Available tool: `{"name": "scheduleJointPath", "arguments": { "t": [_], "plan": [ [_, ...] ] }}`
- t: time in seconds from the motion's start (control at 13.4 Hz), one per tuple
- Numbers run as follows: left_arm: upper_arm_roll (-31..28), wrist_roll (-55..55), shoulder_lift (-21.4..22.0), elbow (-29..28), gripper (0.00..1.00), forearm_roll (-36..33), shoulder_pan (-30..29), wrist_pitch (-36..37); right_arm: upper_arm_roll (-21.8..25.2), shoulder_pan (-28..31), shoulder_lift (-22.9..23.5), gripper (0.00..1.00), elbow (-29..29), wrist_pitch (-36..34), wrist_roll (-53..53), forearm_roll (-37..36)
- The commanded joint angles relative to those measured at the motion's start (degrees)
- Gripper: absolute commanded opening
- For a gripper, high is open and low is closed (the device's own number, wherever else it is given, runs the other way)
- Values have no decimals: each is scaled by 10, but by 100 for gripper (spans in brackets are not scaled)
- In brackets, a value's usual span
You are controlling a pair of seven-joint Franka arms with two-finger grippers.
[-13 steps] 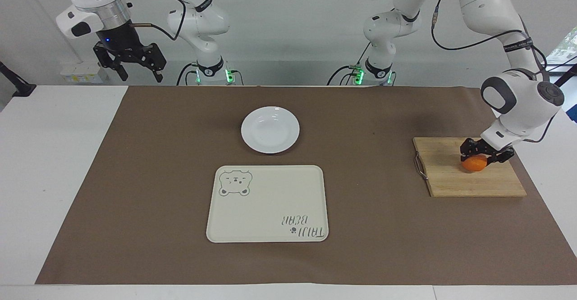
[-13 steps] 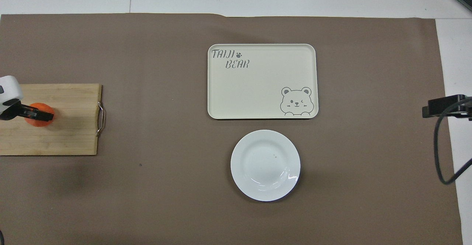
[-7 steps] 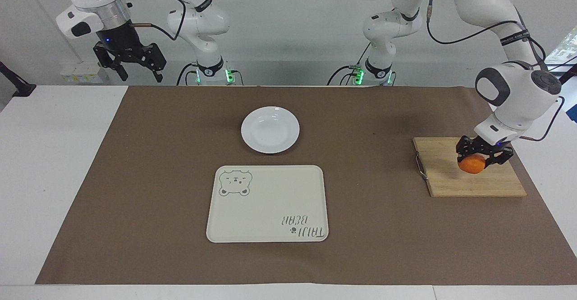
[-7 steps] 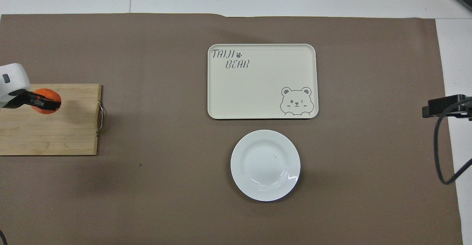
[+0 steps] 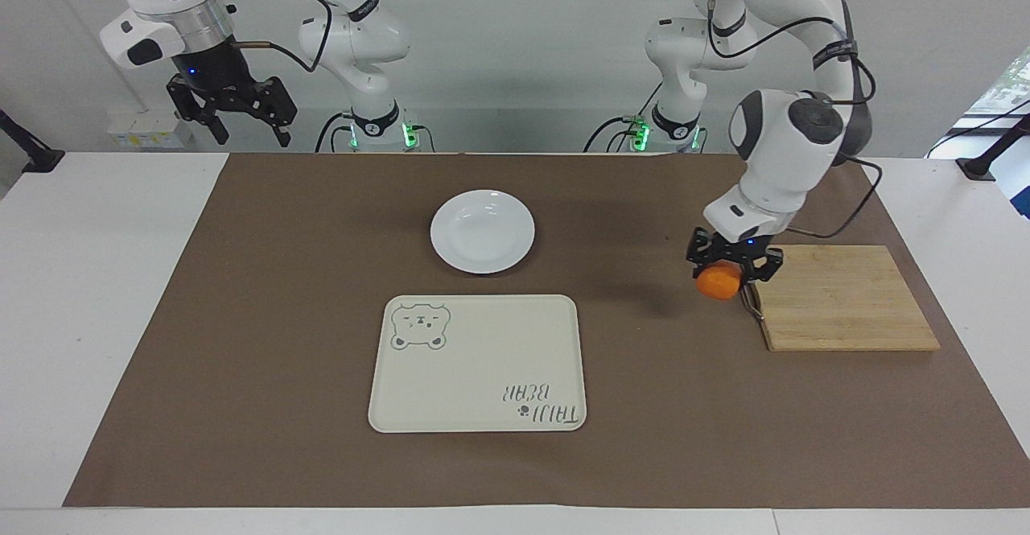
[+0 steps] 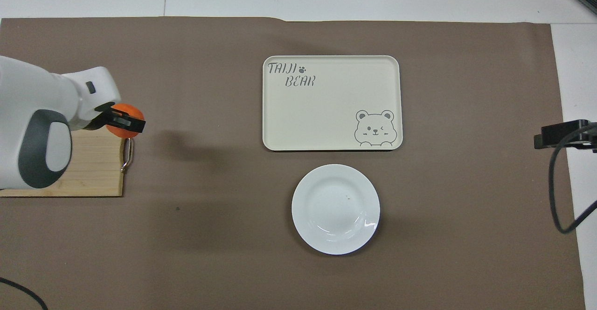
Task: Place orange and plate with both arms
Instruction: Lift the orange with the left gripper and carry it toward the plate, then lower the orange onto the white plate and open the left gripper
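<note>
Left claw is closed on the small round bright-orange fruit, matte skin, carried clear of the surface. It hangs over the handle edge of the pale bamboo cutting board, where the board's thin metal loop handle meets the brown paper mat covering the white counter.

Handling, judged: the orange looks light and firm with slight give; matte rind should hold well between the fingers. Round, so it may roll once set down. The grip across its widest part, as now, looks sound.

Toward the counter's middle from the left claw: the round glossy white plate, bare. Likely stiff, slick and breakable; the shallow rim is the only place a claw can pinch, and a tight pinch there could tip it.

Beside the plate, on the side away from the robots: the rectangular cream tray with a bear drawing, nothing on it.

Farthest from the left claw: right claw, fingers spread wide, waiting above the counter's back edge at the right arm's end.
</note>
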State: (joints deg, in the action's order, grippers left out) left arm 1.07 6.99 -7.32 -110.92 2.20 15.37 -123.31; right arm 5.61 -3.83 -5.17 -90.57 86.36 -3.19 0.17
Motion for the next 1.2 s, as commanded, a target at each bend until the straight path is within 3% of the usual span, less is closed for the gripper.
{"name": "scheduleJointPath", "arguments": {
  "t": [0.0, 0.22, 0.52, 0.97, 1.05, 1.12],
  "plan": [
    [-12, -112, 13, -18, 0, 4, 97, 1, -2, 1, -11, 100, -11, -4, -9, -7],
    [-12, -217, 2, -31, 0, 4, 205, -30, -2, 1, -12, 100, -11, -5, -9, -7],
    [-12, -314, -37, -35, 0, 4, 302, -113, -2, 1, -11, 100, -11, -5, -9, -7],
    [16, -325, -84, -30, 0, 32, 353, -176, -2, 1, -11, 100, -11, -5, -9, -7],
    [17, -325, -87, -31, 9, 36, 359, -174, -2, 1, -12, 100, -11, -5, -9, -7],
    [17, -326, -87, -32, 27, 43, 360, -173, -2, 1, -12, 100, -11, -5, -9, -7]
  ]
}}
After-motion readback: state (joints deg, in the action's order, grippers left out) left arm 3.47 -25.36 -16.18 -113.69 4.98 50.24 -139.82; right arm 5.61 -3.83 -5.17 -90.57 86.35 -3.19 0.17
